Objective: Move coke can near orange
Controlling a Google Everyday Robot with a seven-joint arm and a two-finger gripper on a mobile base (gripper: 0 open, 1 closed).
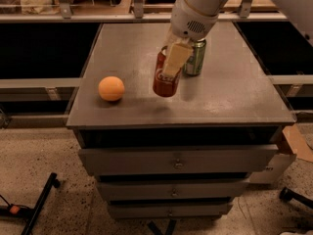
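Note:
My gripper (172, 62) is shut on the red coke can (164, 81) and holds it tilted, a little above the grey cabinet top (225, 94), near the middle. The orange (111, 88) rests on the top at the front left, well to the left of the can. The white arm comes down from the upper right and covers the can's upper part.
A green can (195, 58) stands upright on the top just right of and behind the gripper. The cabinet has several drawers (176, 158) below. A cardboard box (296, 143) lies on the floor at the right; black legs (39, 199) at the lower left.

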